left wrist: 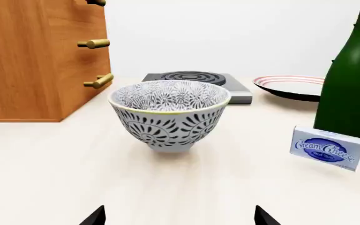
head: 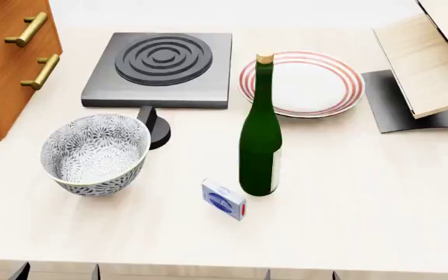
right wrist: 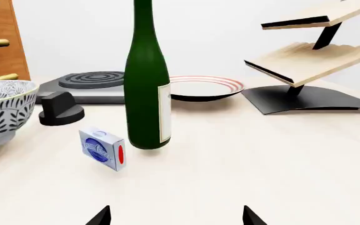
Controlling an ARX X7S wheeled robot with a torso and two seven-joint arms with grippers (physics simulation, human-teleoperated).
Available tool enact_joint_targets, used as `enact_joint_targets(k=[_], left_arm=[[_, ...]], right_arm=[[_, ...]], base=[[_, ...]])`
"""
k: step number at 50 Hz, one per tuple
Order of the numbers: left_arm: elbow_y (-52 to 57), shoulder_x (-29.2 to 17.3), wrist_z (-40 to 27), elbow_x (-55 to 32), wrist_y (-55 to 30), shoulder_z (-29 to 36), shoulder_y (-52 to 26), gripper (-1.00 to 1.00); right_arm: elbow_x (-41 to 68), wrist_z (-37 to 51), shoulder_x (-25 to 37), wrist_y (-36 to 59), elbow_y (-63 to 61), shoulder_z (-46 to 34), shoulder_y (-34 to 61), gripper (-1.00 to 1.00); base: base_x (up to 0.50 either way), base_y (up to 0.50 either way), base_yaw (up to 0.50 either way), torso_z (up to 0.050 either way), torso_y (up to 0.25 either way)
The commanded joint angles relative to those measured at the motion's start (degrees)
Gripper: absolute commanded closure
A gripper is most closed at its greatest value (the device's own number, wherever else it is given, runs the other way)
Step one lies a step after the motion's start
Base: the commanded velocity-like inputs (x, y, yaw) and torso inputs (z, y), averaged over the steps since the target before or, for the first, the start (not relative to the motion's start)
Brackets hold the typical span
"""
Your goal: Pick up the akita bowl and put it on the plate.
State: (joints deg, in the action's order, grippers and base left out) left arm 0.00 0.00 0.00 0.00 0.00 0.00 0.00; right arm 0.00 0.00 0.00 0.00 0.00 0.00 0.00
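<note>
The akita bowl, white with a dense dark leaf pattern, stands upright on the pale counter at the left. In the left wrist view the akita bowl sits straight ahead of my left gripper, which is open with nothing between its tips and some way short of it. The plate, white with red rings, lies empty at the back right of the counter. My right gripper is also open and empty, facing the bottle, with the plate beyond. Only the fingertips of both grippers show.
A tall green bottle stands between bowl and plate, with a cream cheese box at its foot. A dark stove plate and black knob lie behind the bowl. A wooden cabinet is at left, a wooden rack at right.
</note>
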Motion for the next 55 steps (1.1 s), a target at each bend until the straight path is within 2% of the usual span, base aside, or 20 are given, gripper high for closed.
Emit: enact_joint_targets(k=[1,24,35,55], left_arm=[[0.4,-1.9,-2.3,-1.9,-0.3,2.2,0.1,-1.0],[-0.9,-4.3,-6.0,-2.4,1.1,5.0,-1.2,-1.0],[13.2,-6.2,-9.1,-2.8,-8.3,2.8,-4.1,-1.0],[30.3,-8.6,-11.7,-4.6,-13.3,0.9,-1.0,-1.0]], right_arm=[[1.4,1.7,1.4,0.6,-0.9,-1.7,-0.2,-1.0],[3.9,4.5,3.8,-0.2,1.5,-5.0,1.6,-1.0],[4.0,7.4,5.3,7.0,-10.5,-4.5,3.9,-1.0],[5.9,9.8,7.6,11.9,-25.9,-4.2,1.1,-1.0]], base=[[0.0,0.0,0.0,0.0,0.0],[0.0,0.0,0.0,0.0,0.0],[0.0,0.0,0.0,0.0,0.0],[0.0,0.0,0.0,0.0,0.0]])
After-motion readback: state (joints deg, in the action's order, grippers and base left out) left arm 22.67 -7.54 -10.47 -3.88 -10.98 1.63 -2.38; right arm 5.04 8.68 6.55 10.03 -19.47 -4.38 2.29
